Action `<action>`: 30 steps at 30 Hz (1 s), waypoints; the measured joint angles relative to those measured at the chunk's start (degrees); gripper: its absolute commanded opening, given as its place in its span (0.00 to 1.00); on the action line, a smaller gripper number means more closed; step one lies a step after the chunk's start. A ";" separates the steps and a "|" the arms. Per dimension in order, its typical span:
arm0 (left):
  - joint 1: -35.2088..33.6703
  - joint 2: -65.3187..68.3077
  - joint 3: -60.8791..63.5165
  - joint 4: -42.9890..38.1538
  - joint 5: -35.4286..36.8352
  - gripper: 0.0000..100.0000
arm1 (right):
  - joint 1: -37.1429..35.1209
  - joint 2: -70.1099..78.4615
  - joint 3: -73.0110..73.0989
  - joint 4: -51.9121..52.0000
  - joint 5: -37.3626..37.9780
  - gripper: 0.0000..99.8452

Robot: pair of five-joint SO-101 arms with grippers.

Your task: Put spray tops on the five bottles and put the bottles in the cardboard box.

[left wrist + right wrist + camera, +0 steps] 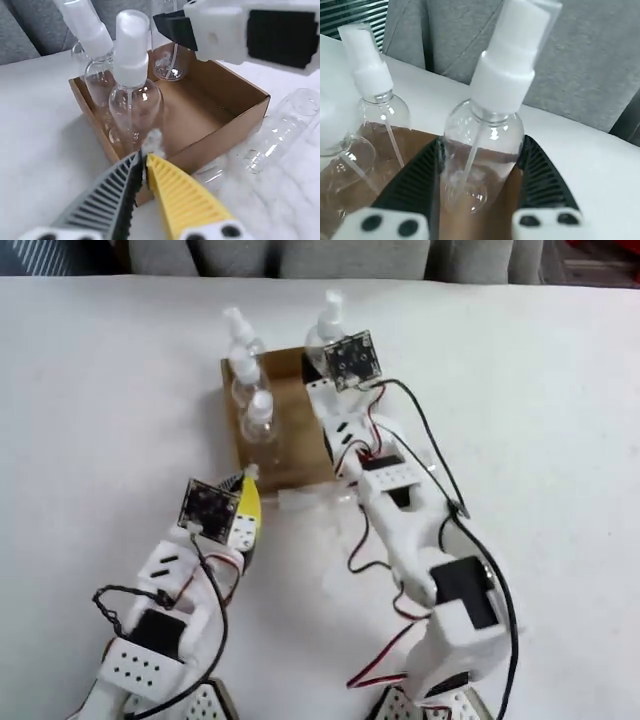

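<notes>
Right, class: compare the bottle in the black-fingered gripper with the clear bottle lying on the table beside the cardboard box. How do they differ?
The gripped bottle stands upright; the lying bottle is on its side. The gripped bottle wears a white spray top; no top shows on the lying bottle. The gripped bottle sits between the fingers of the right gripper at the cardboard box; the lying bottle rests on the table outside it. Both are clear.

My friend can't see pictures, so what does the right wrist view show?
The right gripper clasps a clear bottle with a white spray top over the cardboard box. Another topped bottle stands beside it.
</notes>
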 measured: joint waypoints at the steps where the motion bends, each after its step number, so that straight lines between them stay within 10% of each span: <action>1: 0.00 0.00 0.00 0.00 0.00 0.02 | 0.00 0.79 -0.44 0.00 0.00 0.02; 30: 0.00 0.00 0.00 0.00 0.00 0.02 | 0.53 13.71 -8.79 0.00 0.62 0.02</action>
